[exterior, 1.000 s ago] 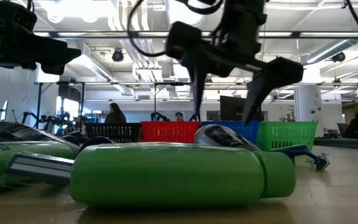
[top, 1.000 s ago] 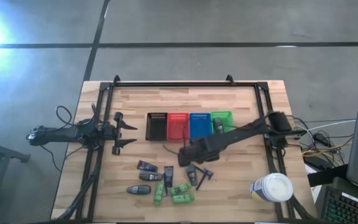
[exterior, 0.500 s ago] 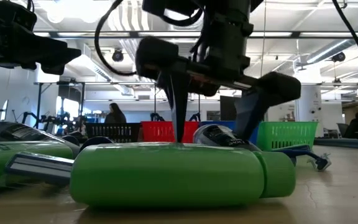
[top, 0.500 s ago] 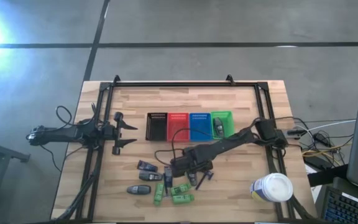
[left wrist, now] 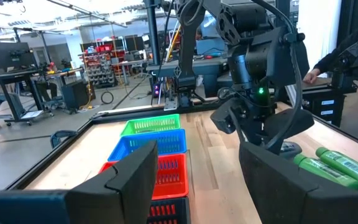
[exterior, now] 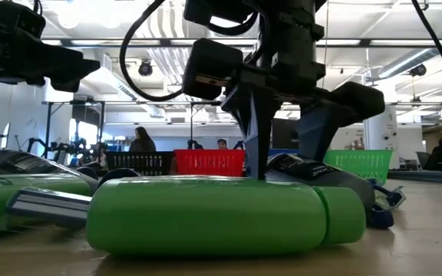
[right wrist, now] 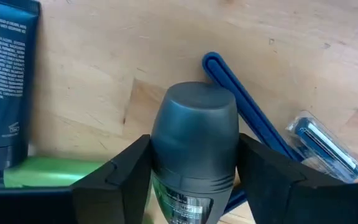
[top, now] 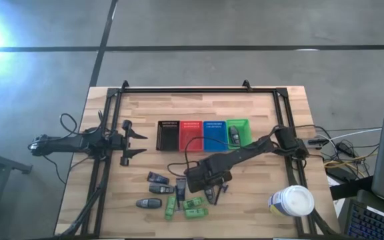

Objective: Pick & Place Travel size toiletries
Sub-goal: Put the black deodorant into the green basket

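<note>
The toiletries lie in a cluster near the table's near edge: green bottles point(top: 193, 202), dark tubes point(top: 157, 177) and grey oval containers point(top: 149, 203). My right gripper point(top: 209, 189) is down among them, shut on one dark grey oval container point(right wrist: 194, 143). A blue razor point(right wrist: 247, 118) lies beside and under that container. Another grey item lies in the green basket point(top: 238, 132). My left gripper point(top: 133, 143) waits open at the table's left, above the wood. My right gripper pinches the dark grey oval container between its two fingers point(right wrist: 129, 171), one on each side of the body just behind the rounded cap end point(right wrist: 194, 115). The fingers come from above, pointing down. The container sits tilted point(exterior: 321, 178), low over the table and the razor's handle.
Black point(top: 168, 135), red point(top: 191, 133), blue point(top: 214, 133) and green baskets stand in a row at mid table. A large white canister point(top: 292, 200) stands near the right near corner. A dark blue tube point(right wrist: 5, 81) and a green bottle point(right wrist: 55, 171) lie close to the right gripper.
My right gripper moved toward the table's near edge and came down over the cluster. Its fingers narrowed around the grey oval container. The container shifted sideways and tipped from lying flat to tilted.
</note>
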Tool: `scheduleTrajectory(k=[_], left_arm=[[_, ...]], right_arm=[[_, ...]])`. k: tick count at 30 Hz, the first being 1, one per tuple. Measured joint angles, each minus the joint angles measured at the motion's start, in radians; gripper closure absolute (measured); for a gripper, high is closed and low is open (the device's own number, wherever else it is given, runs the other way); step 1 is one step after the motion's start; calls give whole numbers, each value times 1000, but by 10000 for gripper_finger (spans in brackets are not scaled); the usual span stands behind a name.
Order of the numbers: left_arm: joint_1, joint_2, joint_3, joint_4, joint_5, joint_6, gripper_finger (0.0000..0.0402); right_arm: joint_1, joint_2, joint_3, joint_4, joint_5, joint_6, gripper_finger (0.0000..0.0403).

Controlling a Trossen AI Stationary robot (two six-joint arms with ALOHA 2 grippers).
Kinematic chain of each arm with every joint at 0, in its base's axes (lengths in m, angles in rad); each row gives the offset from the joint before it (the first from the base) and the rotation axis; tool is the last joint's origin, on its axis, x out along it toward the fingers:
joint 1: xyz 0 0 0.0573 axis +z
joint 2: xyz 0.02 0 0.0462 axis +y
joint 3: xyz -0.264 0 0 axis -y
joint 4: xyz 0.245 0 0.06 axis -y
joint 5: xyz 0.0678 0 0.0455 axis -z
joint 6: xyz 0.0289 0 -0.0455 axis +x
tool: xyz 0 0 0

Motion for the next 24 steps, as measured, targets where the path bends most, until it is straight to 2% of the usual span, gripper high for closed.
scheduleTrajectory(k=[7, 10, 12, 14, 19, 24], left_arm=[[0, 0, 0, 0, 0, 0, 170], [0, 0, 0, 0, 0, 0, 170], [0, 0, 0, 0, 0, 0, 170], [0, 0, 0, 0, 0, 0, 170], [0, 0, 0, 0, 0, 0, 170], [0, 0, 0, 0, 0, 0, 170]], right_arm=[[1, 6, -28, -6, 25, -43, 70], [1, 6, -36, -7, 21, -47, 52], [1, 6, -36, -5, 19, -60, 65], [1, 6, -36, -9, 19, -83, 95], [-4, 6, -36, -25, -42, -196, 203], [-22, -20, -30, -41, -52, -329, 210]])
